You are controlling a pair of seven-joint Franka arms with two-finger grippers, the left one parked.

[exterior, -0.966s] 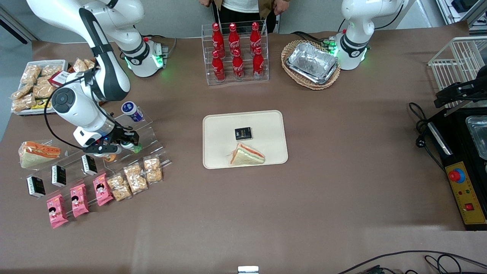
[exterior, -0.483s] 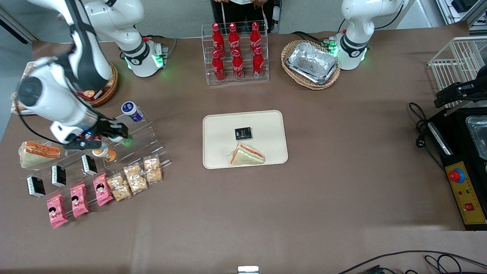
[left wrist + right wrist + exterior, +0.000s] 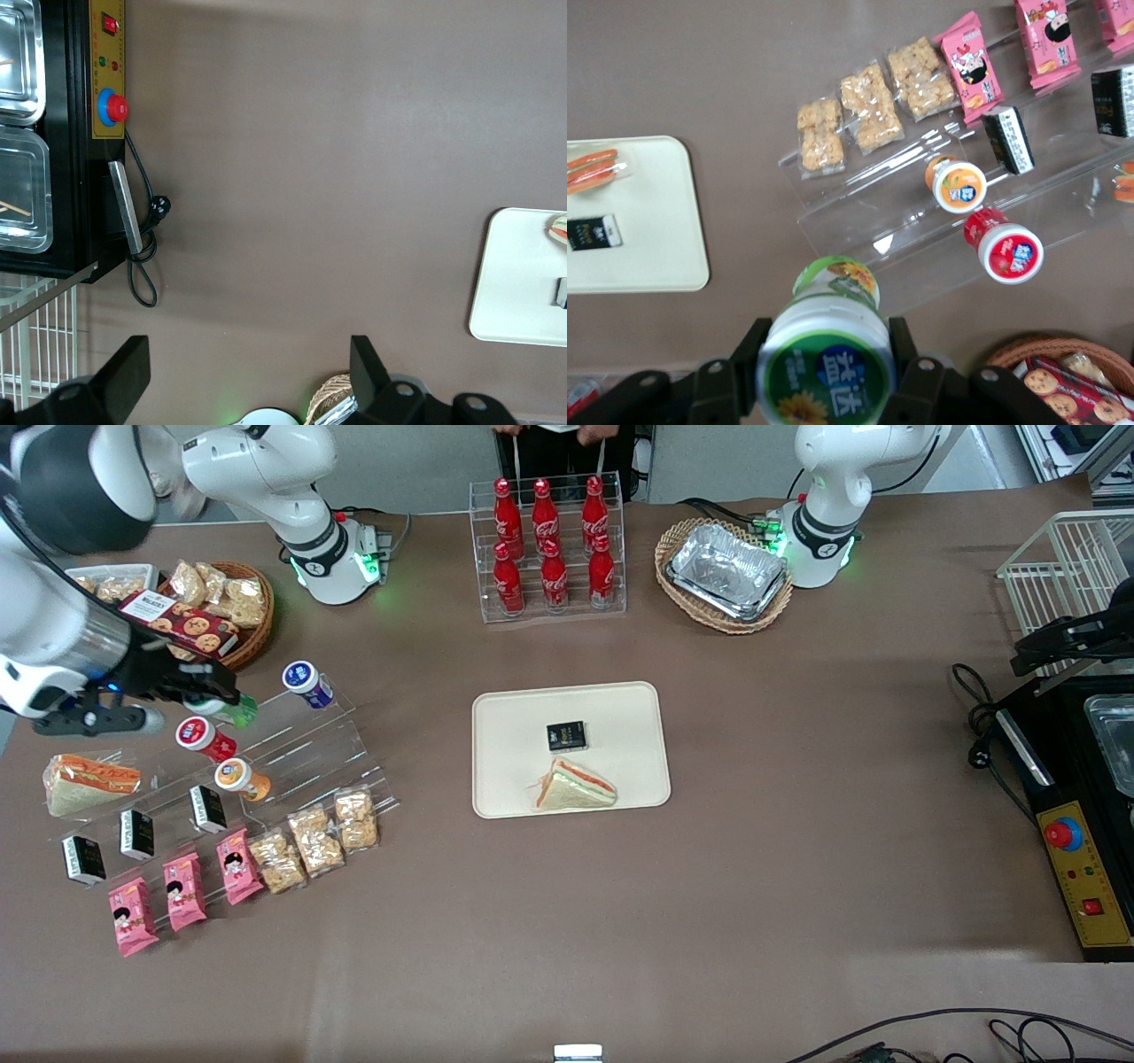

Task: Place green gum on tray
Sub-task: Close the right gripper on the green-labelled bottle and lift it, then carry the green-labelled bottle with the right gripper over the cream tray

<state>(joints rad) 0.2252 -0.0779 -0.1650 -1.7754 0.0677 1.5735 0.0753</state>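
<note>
Gripping the green gum [image 3: 826, 354] by its white-and-green lid, our gripper [image 3: 213, 695] has its two fingers [image 3: 735, 367] pressed against either side of the bottle, so it is pinching the gum. In the front view we see the gum [image 3: 237, 708] carried in the air above the clear acrylic display steps [image 3: 301, 744], toward the working arm's end of the table, with only its green tip showing past the black fingers.

Beneath and just beside the held bottle we see the red-lidded bottle [image 3: 202, 737] lying on the steps, and nearer to the front camera the orange-lidded bottle [image 3: 239, 778]. The blue-lidded bottle [image 3: 306, 682] rests on the step farthest from the camera. From the wrist we see the same red-lidded bottle [image 3: 1004, 248] and orange-lidded bottle [image 3: 955, 184] side by side on the steps, with cracker packs [image 3: 859, 111] and pink snack packs [image 3: 970, 66] lined up along the lowest step.

The tray [image 3: 514, 779] lies well apart from the gum, in the middle of the table. On it we see a small black packet [image 3: 566, 735] and a wrapped sandwich [image 3: 574, 786], the sandwich nearer the camera. A wicker basket of cookies [image 3: 217, 613] sits near our arm.
</note>
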